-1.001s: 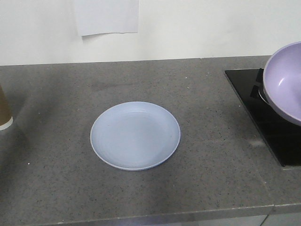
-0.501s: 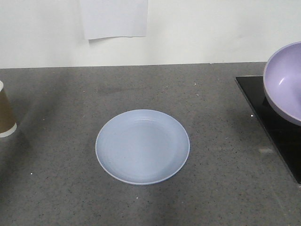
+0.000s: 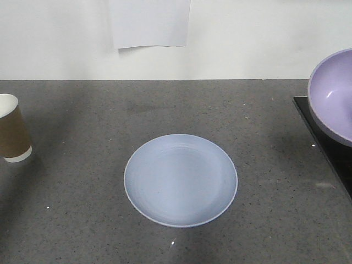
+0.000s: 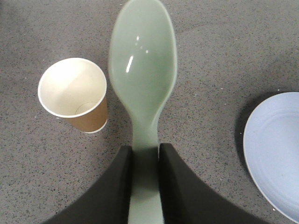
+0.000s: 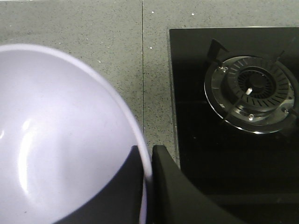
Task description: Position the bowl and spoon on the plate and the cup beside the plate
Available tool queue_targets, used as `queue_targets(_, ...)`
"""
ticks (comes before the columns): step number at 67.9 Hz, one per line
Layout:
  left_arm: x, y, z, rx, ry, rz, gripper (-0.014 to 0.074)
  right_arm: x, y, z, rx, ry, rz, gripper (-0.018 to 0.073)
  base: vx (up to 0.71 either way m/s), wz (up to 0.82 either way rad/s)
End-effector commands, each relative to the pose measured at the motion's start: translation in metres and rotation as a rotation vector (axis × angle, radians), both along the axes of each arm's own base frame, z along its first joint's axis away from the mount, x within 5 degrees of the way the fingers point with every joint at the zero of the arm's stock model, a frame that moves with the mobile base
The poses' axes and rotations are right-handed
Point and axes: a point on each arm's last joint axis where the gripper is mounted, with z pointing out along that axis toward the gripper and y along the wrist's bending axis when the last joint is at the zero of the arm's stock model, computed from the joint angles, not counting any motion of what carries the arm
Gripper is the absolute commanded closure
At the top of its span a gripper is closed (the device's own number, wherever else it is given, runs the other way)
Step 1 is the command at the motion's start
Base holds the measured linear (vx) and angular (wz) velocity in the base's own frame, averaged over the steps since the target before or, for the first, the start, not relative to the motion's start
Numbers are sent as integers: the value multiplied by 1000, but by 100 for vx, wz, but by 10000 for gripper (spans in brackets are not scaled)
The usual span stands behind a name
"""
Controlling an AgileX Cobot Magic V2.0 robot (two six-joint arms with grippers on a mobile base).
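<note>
Plate mid counter — cup far L, bowl R edge

Soft, even overhead light fills the front view. The far wall is almost washed out, and the grey bench reads mid-toned, with tiny white glints near the plate. A dim, diffuse patch lies around the cup at the left. A small highlight streaks the bowl, which is cropped at the right edge.

In the left wrist view the spoon sits close to the lens, slightly soft, with sharp white glints. The left claw is near-black and featureless.

In the right wrist view the bowl looms blurred with pale sheen, the right claw is dark, and the burner is crisp.
</note>
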Motion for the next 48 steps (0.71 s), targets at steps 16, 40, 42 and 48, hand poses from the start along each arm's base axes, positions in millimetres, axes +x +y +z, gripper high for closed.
queue_targets(16, -7, 0, 13, -7, -71, -5, 603, -1, -1, 14, -17, -99, 1, 565, 2, 8)
queue_targets(40, -7, 0, 13, -7, -71, -5, 603, -1, -1, 14, -17, -99, 1, 565, 2, 7)
queue_targets(42, -7, 0, 13, -7, -71, -5, 603, -1, -1, 14, -17, -99, 1, 565, 2, 8)
queue_targets(48, -7, 0, 13, -7, -71, -5, 603, -1, -1, 14, -17, -99, 1, 565, 2, 7)
